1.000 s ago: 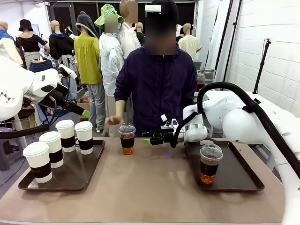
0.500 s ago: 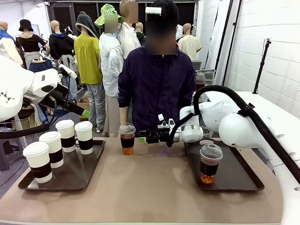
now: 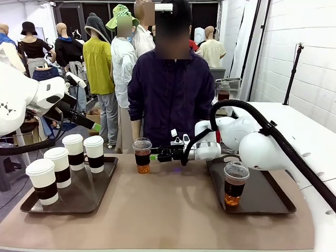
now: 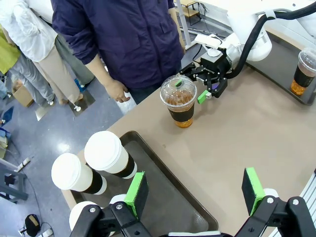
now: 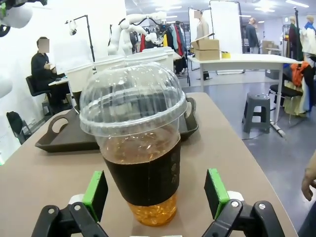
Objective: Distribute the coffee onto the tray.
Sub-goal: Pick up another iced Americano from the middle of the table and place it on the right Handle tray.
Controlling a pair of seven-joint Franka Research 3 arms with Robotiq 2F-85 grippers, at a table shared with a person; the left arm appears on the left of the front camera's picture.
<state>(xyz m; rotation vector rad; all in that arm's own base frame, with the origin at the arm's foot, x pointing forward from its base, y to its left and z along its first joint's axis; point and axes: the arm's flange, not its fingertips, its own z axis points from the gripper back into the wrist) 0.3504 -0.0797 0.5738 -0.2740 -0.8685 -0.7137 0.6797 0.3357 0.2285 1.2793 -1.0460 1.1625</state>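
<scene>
Brown tabletop (image 3: pixel 173 210): iced coffee cup (image 3: pixel 142 155) just ahead of wide-open right gripper (image 3: pixel 156 155) fingers, ungripped; thin, crushable, probably slippery, best held at dark sleeve; left gripper (image 4: pixel 195 190) open, empty

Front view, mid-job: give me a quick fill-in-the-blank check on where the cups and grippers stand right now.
1. The right gripper, jaws open, is level with the iced coffee that stands on the bare ____.
2. The left tray holds ____ white lidded cups.
3. The second iced cup stands on the ____ tray.
4. The left gripper hangs with its jaws ____ above the left tray.

Missing words: table; four; right; open
</scene>
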